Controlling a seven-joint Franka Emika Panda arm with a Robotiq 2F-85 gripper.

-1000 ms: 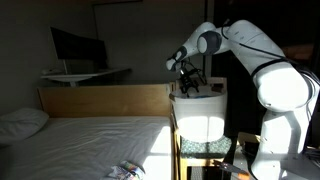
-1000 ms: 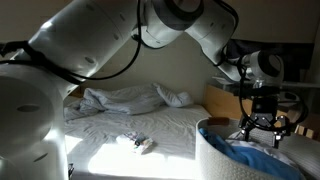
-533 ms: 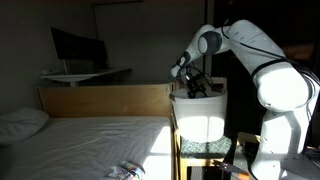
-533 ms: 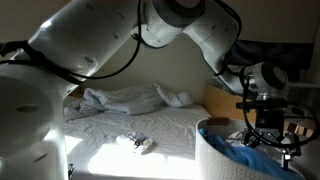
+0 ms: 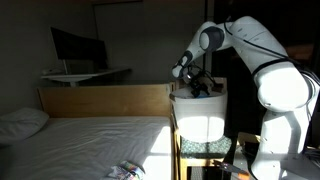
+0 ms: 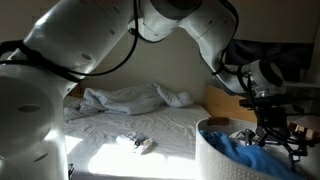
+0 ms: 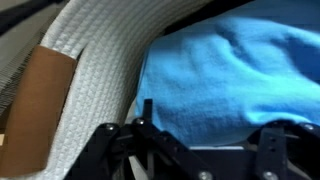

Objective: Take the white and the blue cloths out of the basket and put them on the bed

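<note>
Inside the basket (image 7: 95,60), the hand (image 7: 207,120) hangs jaws wide, holding nothing; the blue cloth (image 7: 235,60) lies heaped directly beneath it

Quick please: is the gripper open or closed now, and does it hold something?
Gripper: open, jaws spread wide inside the basket, just above the blue cloth; it holds nothing yet.

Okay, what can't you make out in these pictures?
- The basket contents: in an exterior view its wall hides them.
- The gripper tips: sunk behind the rim there, so contact with the blue cloth is unclear.
- The blue cloth's full extent: cut off by the wrist view's edges.
- The white cloth on the bed: too small and blurred for detail in an exterior view.
</note>
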